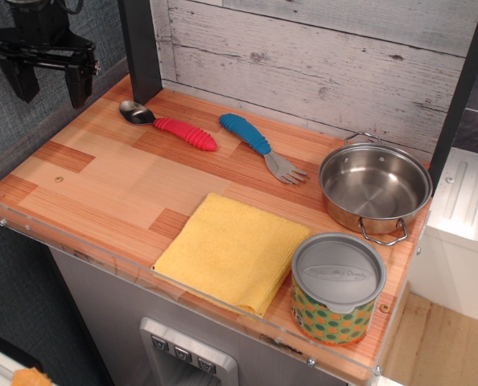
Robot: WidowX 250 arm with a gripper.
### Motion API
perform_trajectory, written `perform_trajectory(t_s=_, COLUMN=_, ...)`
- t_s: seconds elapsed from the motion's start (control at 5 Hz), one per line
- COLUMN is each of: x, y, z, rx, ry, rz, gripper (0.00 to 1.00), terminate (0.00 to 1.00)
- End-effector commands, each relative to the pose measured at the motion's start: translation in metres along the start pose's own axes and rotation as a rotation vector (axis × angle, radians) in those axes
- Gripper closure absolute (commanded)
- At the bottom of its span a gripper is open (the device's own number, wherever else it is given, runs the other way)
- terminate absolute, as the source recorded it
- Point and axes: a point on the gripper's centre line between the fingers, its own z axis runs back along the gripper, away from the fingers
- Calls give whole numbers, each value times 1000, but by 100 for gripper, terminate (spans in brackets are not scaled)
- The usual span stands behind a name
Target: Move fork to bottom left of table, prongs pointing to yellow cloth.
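Observation:
The fork [260,146] lies on the table [102,173] near the back wall, its ribbed blue handle to the upper left and its silver prongs pointing lower right toward the pot. The yellow cloth [232,250] lies folded at the front edge, in front of the fork. My black gripper [50,80] hangs open and empty above the table's far left corner, well left of the fork.
A red-handled spoon [171,126] lies left of the fork. A steel pot [374,189] with two handles stands at the right. A patterned can [338,287] with a grey lid stands at the front right. A dark post [140,48] rises at the back left.

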Motion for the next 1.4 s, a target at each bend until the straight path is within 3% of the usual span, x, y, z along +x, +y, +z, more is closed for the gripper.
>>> perform_trajectory(t_s=0.0, x=0, y=0, z=0, rx=0, ry=0, rz=0, gripper=0, terminate=0)
perform_trajectory(t_s=0.2, x=4, y=-30, z=13, rx=-59, ry=-42, rz=4, gripper=0, terminate=0)
perform_trajectory(t_s=0.8, x=8, y=-116, z=53, rx=-110, ry=-59, rz=259, gripper=0, terminate=0)
perform_trajectory(t_s=1.0, x=13, y=-142, z=57, rx=-157, ry=-108, rz=347, gripper=0, terminate=0)
perform_trajectory(t_s=1.2, x=19, y=-170, z=48, rx=-151, ry=-107, rz=393, gripper=0, terminate=0)
